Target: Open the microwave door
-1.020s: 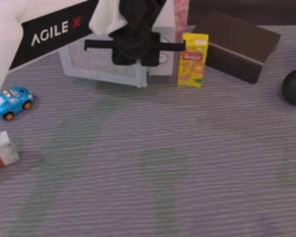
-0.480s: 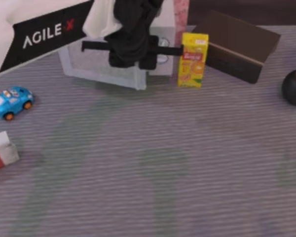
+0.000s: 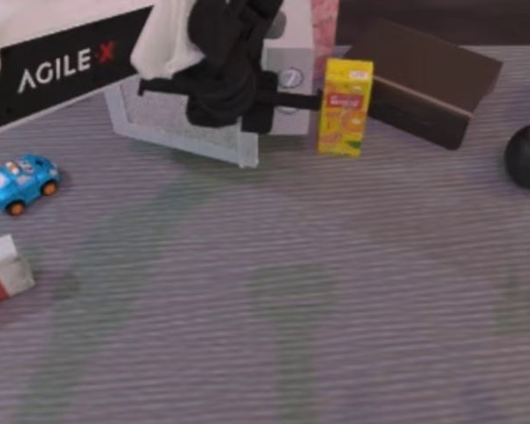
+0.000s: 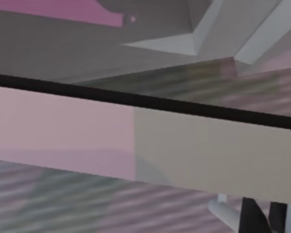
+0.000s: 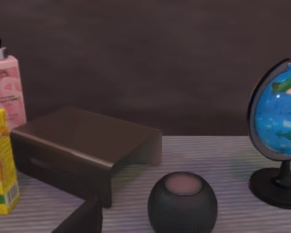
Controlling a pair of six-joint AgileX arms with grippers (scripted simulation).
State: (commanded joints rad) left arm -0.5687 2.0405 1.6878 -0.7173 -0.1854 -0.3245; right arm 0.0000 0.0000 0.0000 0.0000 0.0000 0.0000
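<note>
The light-grey microwave (image 3: 293,40) stands at the back of the table, with its knob panel (image 3: 287,81) on the right of its front. The microwave door (image 3: 159,117), with a speckled mesh window, is ajar: its free edge sticks out toward the table's front. My left gripper (image 3: 246,119) hangs over that free edge. In the left wrist view its dark fingers (image 4: 252,219) sit right by the door's pale bar handle (image 4: 223,212), shut on it. My right arm is outside the top view; its wrist camera faces the table's right-hand objects.
A yellow juice carton (image 3: 344,106) stands just right of the microwave, then a brown box (image 3: 424,79) and a dark round speaker (image 3: 528,155). A globe (image 5: 281,121) stands farther right. A blue toy car (image 3: 22,183) and a red-and-white box (image 3: 4,269) lie at the left.
The door's free edge has swung farther out toward the table's front, and the knob panel shows more. My left arm has drawn leftward with the gripper still at the door.
</note>
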